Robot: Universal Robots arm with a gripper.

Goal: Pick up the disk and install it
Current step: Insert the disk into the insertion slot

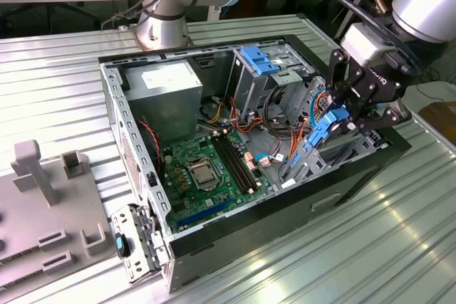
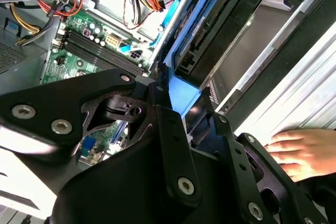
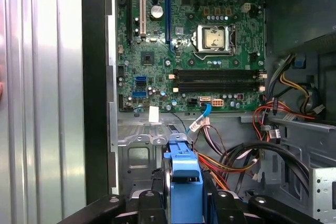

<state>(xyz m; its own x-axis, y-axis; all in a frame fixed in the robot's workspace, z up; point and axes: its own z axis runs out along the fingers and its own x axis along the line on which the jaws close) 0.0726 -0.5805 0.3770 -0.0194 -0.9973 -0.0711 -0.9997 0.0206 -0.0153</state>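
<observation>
We find the gripper (image 1: pixel 340 120) closed on the disk (image 1: pixel 330 130), fingers (image 3: pixel 218 203) clamped on either side of its blue rail. The disk hangs tilted, directly below the gripper, within the open computer case (image 1: pixel 249 236) at its end toward the exterior view's right, near the drive cage (image 1: pixel 267 80). A person's hand (image 2: pixel 300 150) rests on the table (image 2: pixel 315 93) beside the case.

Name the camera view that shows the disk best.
The second wrist view: the disk runs lengthwise, showing its dark body and blue rail, clamped in the end effector. In the first wrist view its blue end faces the camera; in the exterior view it is a blue patch under the end effector.
</observation>
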